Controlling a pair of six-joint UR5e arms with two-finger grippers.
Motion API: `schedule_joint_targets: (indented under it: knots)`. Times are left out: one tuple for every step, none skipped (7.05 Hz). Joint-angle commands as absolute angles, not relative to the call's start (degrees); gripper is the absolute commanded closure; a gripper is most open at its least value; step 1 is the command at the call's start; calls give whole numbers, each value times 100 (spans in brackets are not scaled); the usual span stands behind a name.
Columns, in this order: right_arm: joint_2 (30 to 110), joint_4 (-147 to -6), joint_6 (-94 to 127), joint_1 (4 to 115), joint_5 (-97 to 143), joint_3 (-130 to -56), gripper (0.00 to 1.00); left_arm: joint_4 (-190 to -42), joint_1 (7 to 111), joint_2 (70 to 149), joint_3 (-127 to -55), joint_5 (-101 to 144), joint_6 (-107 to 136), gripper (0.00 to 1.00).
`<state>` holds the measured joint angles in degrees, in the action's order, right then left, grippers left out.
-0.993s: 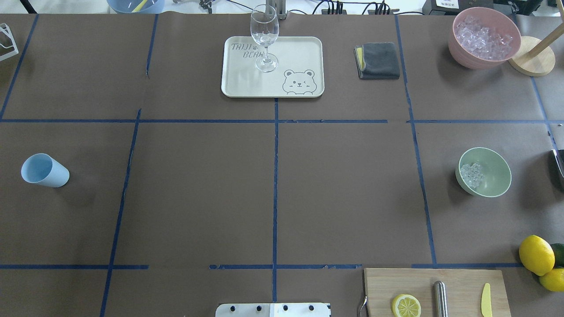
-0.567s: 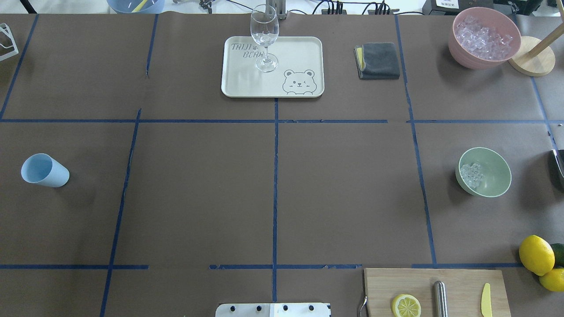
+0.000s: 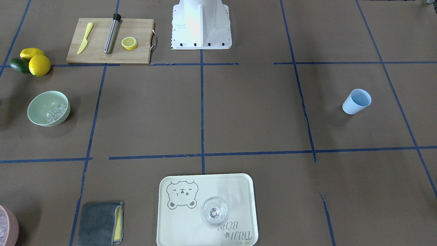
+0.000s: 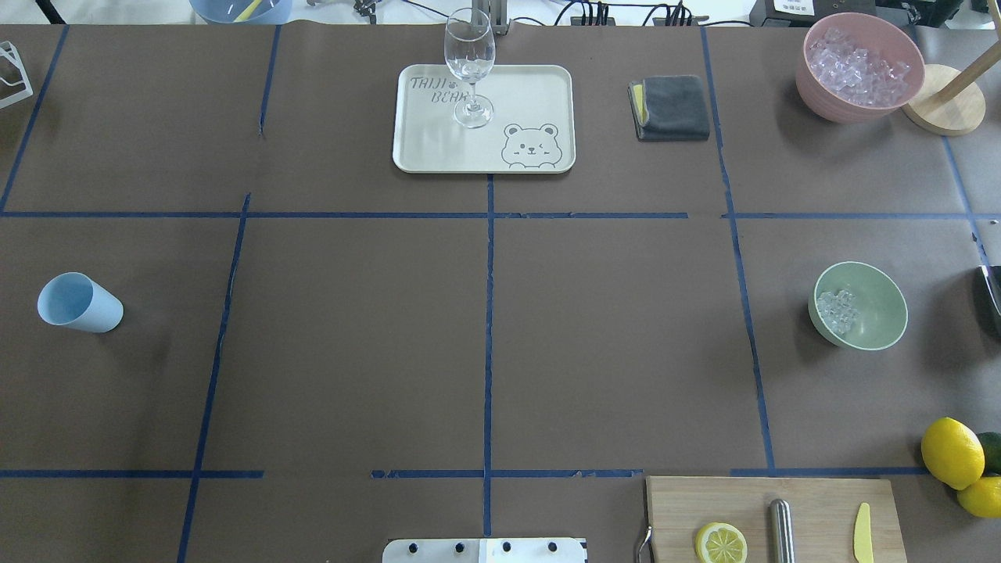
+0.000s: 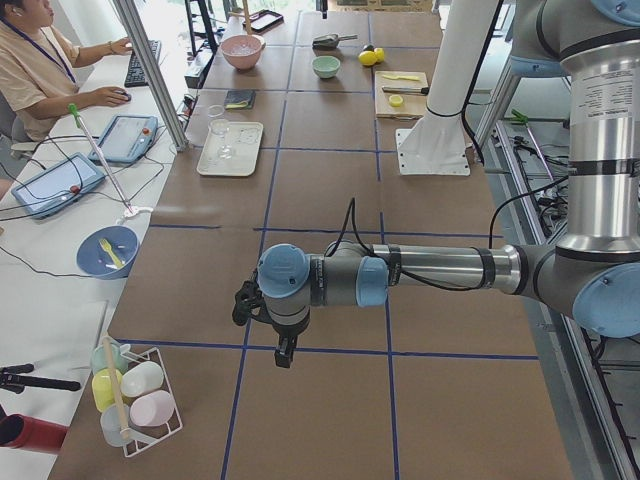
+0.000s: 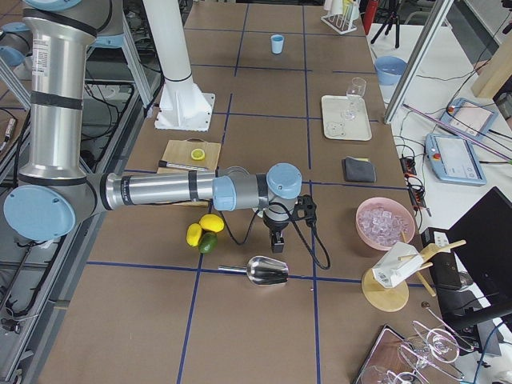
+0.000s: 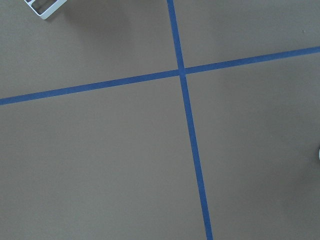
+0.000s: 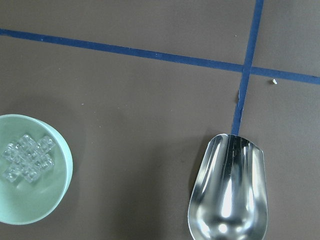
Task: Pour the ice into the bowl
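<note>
The mint-green bowl [image 4: 882, 313] stands at the table's right side, and also shows in the front view [image 3: 41, 106] and the right wrist view [image 8: 35, 205]. A small heap of clear ice cubes [image 4: 837, 310] lies inside it, also seen in the right wrist view [image 8: 27, 157]. An empty metal scoop [image 8: 227, 195] lies on the table right of the bowl. My right gripper [image 6: 278, 242] hangs above the table near the scoop [image 6: 268, 270]; I cannot tell if it is open. My left gripper [image 5: 285, 352] hangs over bare table far left; I cannot tell its state.
A pink tub [image 4: 859, 66] of whitish ice stands at the back right. A light blue cup [image 4: 78, 303] stands far left. A glass [image 4: 469, 66] stands on a tray [image 4: 539, 86]. A cutting board [image 4: 821, 500], lemons [image 4: 952, 452] and a grey cloth [image 4: 672, 108] are nearby.
</note>
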<state>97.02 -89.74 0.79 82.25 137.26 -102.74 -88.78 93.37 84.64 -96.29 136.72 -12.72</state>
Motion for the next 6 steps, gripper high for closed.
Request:
schedule_joint_targets:
  knots:
    - [9703,-8974,132,8227,13729,-10292,0,-8947,9238,8464,-9598,13676,-1266,0]
    - [9747,-8974,132,8235,13702,-10309,0,-8973,9159,8464,-9606,13684,-1266,0]
    - [9773,-8974,132,8235,13693,-10310,0,-9069,9158,8464,-9598,13685,-1266,0]
    - [9843,-8974,132,8235,13667,-10310,0,-9070,9150,8464,-9606,13676,-1266,0]
    - [9852,-8974,123,8235,13667,-10318,0,-9070,9158,8464,-9606,13676,-1257,0]
    - [9861,-8974,123,8235,13658,-10310,0,-9079,9158,8455,-9606,13684,-1257,0]
